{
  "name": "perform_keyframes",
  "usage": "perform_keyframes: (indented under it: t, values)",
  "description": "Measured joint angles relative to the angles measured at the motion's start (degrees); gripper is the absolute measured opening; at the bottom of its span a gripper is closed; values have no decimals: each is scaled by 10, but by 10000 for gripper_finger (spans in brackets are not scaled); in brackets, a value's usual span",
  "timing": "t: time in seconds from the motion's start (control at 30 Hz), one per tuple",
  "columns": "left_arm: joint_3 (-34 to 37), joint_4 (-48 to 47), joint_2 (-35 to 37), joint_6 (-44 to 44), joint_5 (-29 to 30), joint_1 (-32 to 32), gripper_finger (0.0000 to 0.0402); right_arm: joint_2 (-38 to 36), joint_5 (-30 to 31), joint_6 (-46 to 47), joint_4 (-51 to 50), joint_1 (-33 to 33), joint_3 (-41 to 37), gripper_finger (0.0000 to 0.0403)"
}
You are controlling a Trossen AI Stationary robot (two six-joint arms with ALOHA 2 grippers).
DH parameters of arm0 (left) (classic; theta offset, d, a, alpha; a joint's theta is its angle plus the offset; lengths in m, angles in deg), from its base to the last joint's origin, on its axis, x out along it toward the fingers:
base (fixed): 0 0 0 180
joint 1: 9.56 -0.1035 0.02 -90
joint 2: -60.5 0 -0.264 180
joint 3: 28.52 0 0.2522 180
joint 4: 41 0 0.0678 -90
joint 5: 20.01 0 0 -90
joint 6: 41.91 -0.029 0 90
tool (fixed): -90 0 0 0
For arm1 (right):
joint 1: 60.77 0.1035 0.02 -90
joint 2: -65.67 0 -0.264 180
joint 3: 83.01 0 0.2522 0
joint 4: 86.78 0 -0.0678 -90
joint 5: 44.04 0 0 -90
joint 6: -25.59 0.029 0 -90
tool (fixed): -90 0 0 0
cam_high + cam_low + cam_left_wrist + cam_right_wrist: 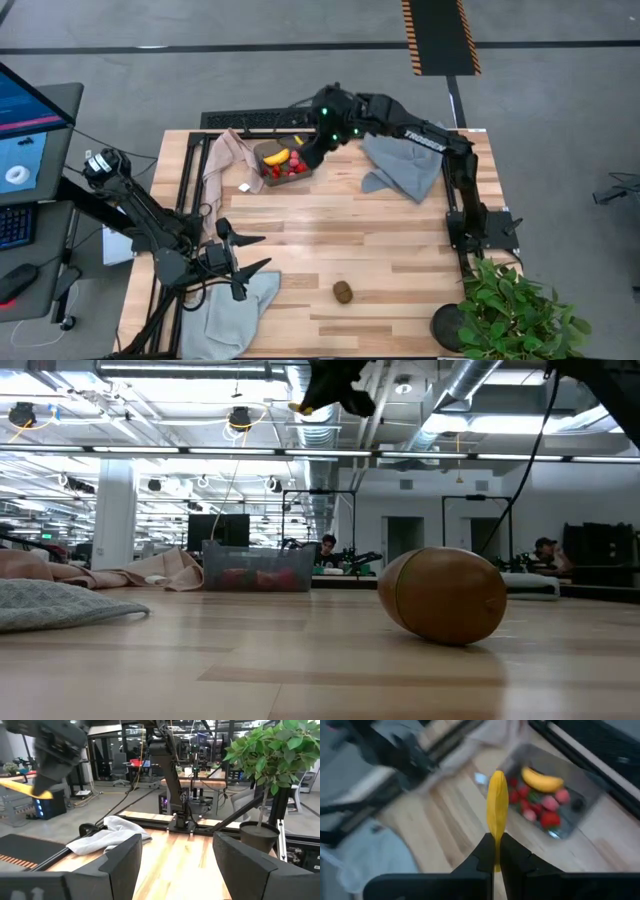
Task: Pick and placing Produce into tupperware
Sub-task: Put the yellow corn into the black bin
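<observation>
My right gripper [496, 851]: fingers pressed together on the end of a thin yellow piece [497, 810], which sticks straight out past the fingertips.
Where my right gripper hangs: in the air over the far middle of the table [380, 250], just at the 3 o'clock edge of the tub [283, 160] in the high view.
Tub: at about 12 o'clock on the table, near the far edge, translucent grey, standing flat.
Inside the tub: a banana [541, 779] along one wall, red strawberries [549, 818] and pinkish berries [562, 796] packed beside it, one dark berry [577, 806] toward a corner.
Small scrap [244, 187]: a tiny pale bit on the wood just beside the tub, at its 8 o'clock.
Pink cloth [226, 157]: crumpled at the tub's 9 o'clock, touching it.
Grey cloth [405, 165]: at the tub's 3 o'clock, under my right arm.
Kiwi [343, 291]: alone on the bare wood at 6 o'clock, well apart from the tub, lying on its side.
My left gripper [245, 252]: fingers spread wide, holding nothing, waiting at 8 o'clock above a second grey cloth [235, 310].
Potted plant [515, 310]: at 4 o'clock, on the table's near corner.
</observation>
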Motion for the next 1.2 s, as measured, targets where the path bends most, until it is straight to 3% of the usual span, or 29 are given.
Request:
perform_keyframes:
  t: [0.1,0.33,0.93,1.2]
  values:
    - [0,0,0,0,1,0,236,1,-45,0,50,-28,0,39]
    - [0,-2,0,0,6,0,236,49,-68,0,128,-53,2,39]
    - [0,-13,0,6,10,0,236,209,-100,-10,170,-97,0,44]
    - [0,-13,0,6,10,0,236,236,-131,4,173,-104,-1,77]
